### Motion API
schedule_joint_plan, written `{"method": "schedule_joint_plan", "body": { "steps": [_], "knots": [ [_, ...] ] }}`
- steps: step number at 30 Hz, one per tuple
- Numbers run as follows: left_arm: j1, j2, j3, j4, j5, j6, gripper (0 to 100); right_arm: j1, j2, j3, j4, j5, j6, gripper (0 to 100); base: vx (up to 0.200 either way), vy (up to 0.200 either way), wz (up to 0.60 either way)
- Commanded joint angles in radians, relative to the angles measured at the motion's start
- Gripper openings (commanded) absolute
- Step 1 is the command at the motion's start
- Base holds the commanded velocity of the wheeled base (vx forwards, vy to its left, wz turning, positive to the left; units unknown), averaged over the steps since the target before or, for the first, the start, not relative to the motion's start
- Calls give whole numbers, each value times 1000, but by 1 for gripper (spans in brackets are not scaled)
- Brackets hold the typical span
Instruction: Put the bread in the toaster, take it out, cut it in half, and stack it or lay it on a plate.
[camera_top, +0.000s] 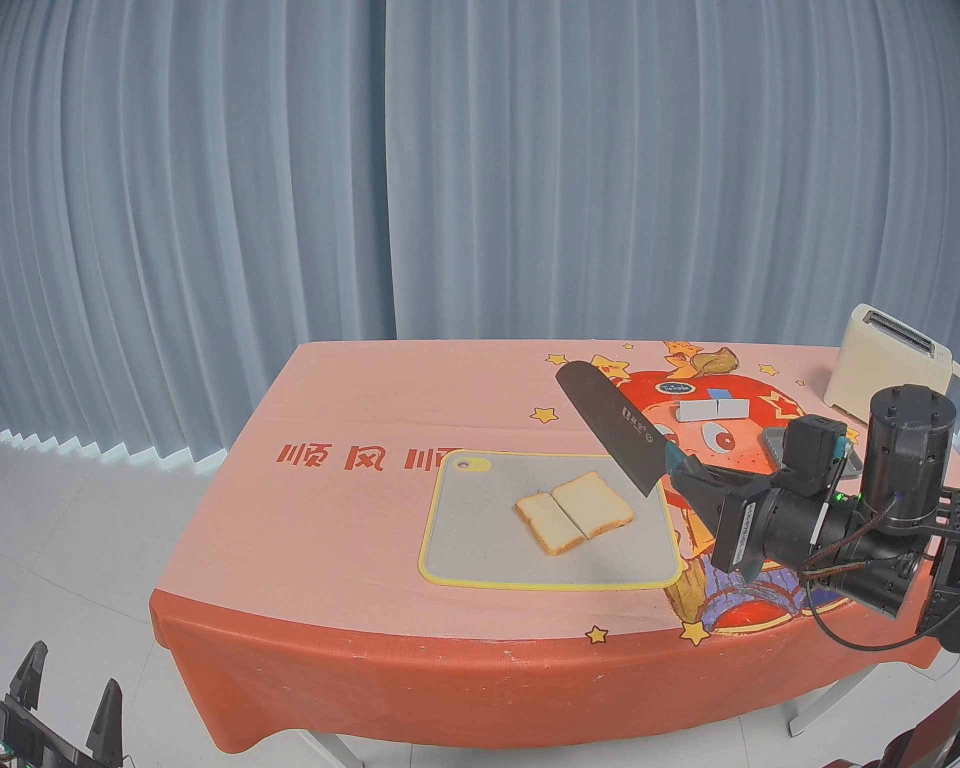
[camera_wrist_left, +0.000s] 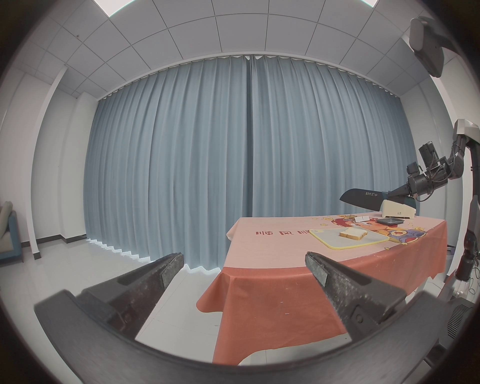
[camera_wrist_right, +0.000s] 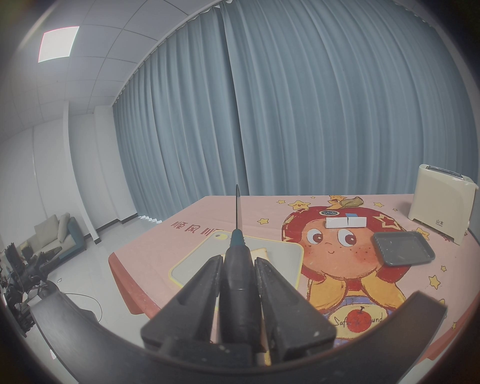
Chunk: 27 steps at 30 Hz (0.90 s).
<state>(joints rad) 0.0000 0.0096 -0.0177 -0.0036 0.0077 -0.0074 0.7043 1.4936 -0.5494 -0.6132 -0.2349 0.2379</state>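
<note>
I find the bread (camera_top: 575, 512) lying flat near the middle of the cutting board (camera_top: 480, 540), parted into two halves that touch along a seam. The seam runs diagonally, from far-left to near-right. The right gripper (camera_wrist_right: 237, 265) is clamped on the handle of the knife (camera_top: 610, 425) and holds it in the air over the board's right edge. The blade is clear of the bread and its long axis runs roughly parallel to the seam, with the tip pointing away and to the left. The bread thus lies below and to the left of the blade. I judge the cut done and the transfer outstanding. The dark plate (camera_wrist_right: 402, 247) sits on the table (camera_top: 350, 420) to the right of the board, near the toaster (camera_top: 890, 365) at the far right corner. The right arm is the nearer one but is occupied by the knife. The left gripper (camera_wrist_left: 242, 257) hangs low off the table's near left corner, fingers spread and empty, well apart from the bread. Two small white blocks (camera_top: 712, 408) lie on the patterned cloth to the left of the plate. A grey curtain (camera_top: 400, 170) closes the room behind.
</note>
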Motion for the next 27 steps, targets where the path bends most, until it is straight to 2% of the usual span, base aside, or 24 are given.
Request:
{"method": "schedule_joint_plan", "body": {
  "steps": [1, 6, 14, 17, 27],
  "knots": [
    [0, -3, 18, -1, 0, 0, 100, 3, 4, -3, 0, -1, 1, 0, 0, 0, 0],
    [0, -3, 18, -1, 0, 0, 100, 6, 8, -7, 0, -6, 1, 0, 0, 0, 0],
    [0, -3, 18, -1, 0, 0, 100, 9, 5, -9, 0, -80, -14, 0, 0, 0, 0],
    [0, -3, 18, -1, 0, 0, 100, 23, 0, -9, 0, -95, -14, 0, 0, 0, 0],
    [0, -3, 18, -1, 0, 0, 100, 24, 11, -4, 0, -112, -14, 0, 0, 0, 0]
  ]
}}
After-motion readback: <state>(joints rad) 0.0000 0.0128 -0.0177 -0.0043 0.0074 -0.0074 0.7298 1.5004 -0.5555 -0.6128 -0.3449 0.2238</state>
